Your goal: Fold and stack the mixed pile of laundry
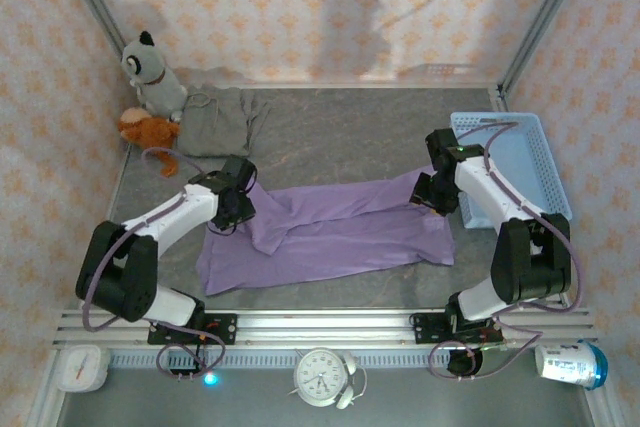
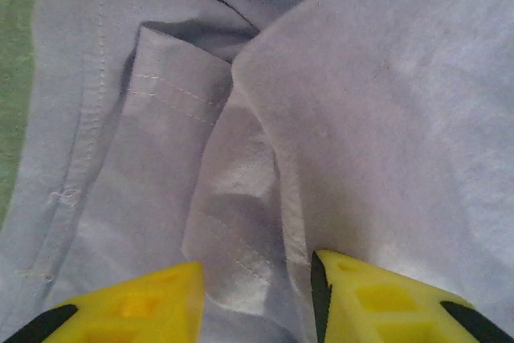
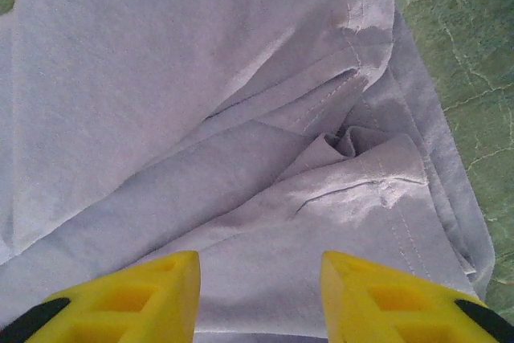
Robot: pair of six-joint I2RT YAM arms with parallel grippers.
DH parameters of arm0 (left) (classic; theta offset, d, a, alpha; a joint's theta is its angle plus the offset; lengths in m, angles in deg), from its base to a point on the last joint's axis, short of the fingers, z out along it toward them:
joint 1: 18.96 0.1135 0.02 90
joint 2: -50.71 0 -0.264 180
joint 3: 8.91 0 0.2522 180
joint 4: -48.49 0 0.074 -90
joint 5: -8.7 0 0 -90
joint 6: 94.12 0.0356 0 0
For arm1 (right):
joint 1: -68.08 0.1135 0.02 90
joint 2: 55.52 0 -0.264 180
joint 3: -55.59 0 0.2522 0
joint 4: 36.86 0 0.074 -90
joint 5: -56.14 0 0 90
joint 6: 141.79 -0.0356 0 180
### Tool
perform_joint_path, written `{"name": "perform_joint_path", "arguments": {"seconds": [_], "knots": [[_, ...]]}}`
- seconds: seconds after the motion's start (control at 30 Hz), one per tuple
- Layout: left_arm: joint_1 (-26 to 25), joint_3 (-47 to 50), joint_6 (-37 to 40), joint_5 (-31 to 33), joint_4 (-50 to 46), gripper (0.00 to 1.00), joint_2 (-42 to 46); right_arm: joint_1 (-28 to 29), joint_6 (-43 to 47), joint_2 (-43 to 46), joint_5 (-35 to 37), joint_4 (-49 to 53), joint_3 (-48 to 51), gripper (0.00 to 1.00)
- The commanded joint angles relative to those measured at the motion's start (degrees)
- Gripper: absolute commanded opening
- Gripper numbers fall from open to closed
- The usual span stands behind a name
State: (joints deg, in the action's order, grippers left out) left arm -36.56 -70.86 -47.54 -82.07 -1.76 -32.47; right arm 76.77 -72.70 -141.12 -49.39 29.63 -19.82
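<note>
The large lavender-purple garment (image 1: 330, 232) lies spread across the middle of the table, folded over itself lengthwise. My left gripper (image 1: 232, 209) is down at its upper left corner, jaws open over a hemmed fold (image 2: 241, 222), with the yellow fingertips (image 2: 144, 307) on either side. My right gripper (image 1: 432, 193) is down at the upper right end of the same garment, open above bunched, stitched cloth (image 3: 337, 174). The small taupe grey-brown garment (image 1: 215, 122) lies flat at the back left, apart from both grippers.
A grey plush toy (image 1: 152, 69) and an orange plush toy (image 1: 148, 130) sit in the back left corner beside the taupe garment. A light blue slatted basket (image 1: 520, 157) stands at the right. A clock (image 1: 322, 375) and other items lie beyond the front rail.
</note>
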Motion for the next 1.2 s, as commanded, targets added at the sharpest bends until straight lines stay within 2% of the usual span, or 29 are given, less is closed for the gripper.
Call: {"name": "perform_joint_path", "arguments": {"seconds": [0.0,0.27,0.43,0.57,0.8,0.9,1.0,1.17], "knots": [[0.4,-0.1,0.4,1.1,1.1,0.36,-1.3,0.0,0.4,1.7,0.6,2.4,-0.4,0.43],[0.4,-1.7,-1.3,5.4,-4.3,0.35,-3.1,0.1,0.0,1.8,0.7,2.6,-0.4,0.43],[0.4,-2.1,-2.7,7.2,-8.3,0.35,-1.3,0.1,-0.3,1.7,0.8,2.4,0.0,0.43],[0.4,-0.5,-2.9,5.6,-5.6,0.35,-0.3,0.1,-0.8,1.5,0.1,1.8,0.4,0.43],[0.4,-1.0,-4.2,3.2,-0.4,0.34,-5.3,0.2,-0.9,1.5,0.0,2.3,-0.3,0.43],[0.4,-1.3,-4.4,2.5,0.2,0.27,-7.6,0.2,-1.2,2.2,0.2,2.6,-0.1,0.43],[0.4,-2.2,-4.2,2.4,-0.6,0.14,-7.5,0.2,-1.4,3.3,0.4,2.6,0.1,0.43],[0.4,-6.6,-2.3,4.3,-7.0,0.09,-4.7,0.2,-1.5,3.7,-1.3,1.9,0.1,0.43]]}}
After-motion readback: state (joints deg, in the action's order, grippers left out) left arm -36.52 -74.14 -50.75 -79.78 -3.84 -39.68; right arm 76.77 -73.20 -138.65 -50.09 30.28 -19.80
